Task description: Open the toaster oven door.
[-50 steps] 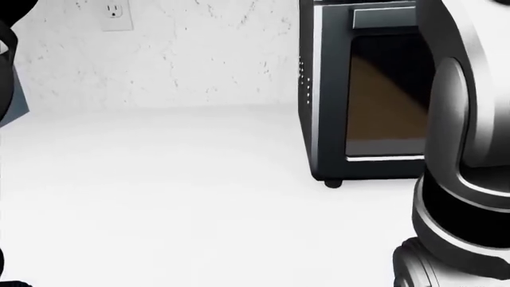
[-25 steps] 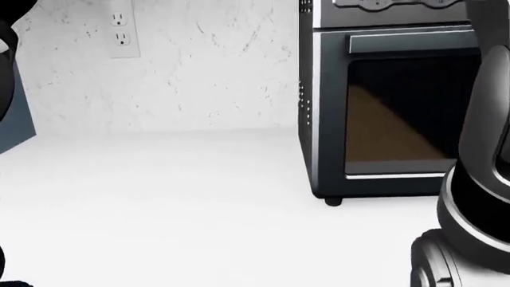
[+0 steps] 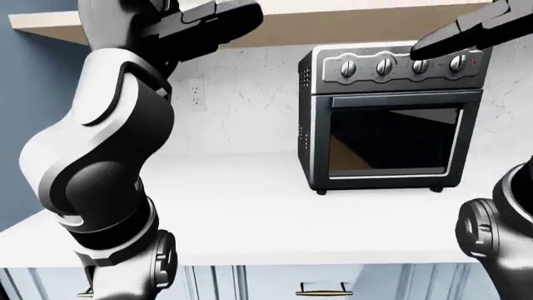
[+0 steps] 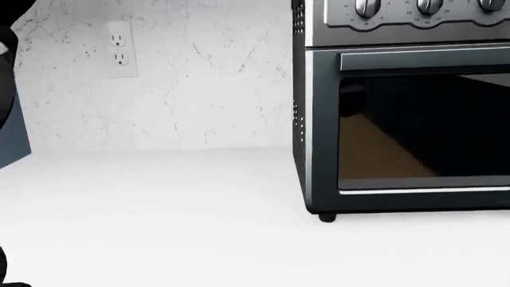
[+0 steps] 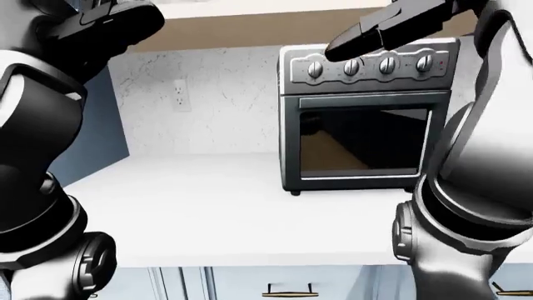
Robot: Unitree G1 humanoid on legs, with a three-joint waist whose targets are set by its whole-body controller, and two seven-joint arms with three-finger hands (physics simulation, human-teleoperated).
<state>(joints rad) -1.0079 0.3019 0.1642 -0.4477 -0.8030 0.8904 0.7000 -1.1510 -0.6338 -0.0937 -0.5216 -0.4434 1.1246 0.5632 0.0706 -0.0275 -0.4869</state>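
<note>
Fingers, right hand point(image 5: 379, 28): extended together, holding nothing, raised before the knobs point(image 3: 385, 66); left hand point(image 3: 208, 22) high at upper left, its fingers' state unclear.
Oven point(image 3: 392, 119) stands on the counter, right of center, by the wall, door point(image 3: 393, 139) shut, handle point(image 3: 405, 100) untouched; interior dark, contents indiscernible. Risk: the hand sits above the handle, so a reach could strike knobs or shove the oven.

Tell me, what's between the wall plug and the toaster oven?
Nothing. In the head view, only bare speckled wall runs between the wall outlet and the toaster oven.
</note>
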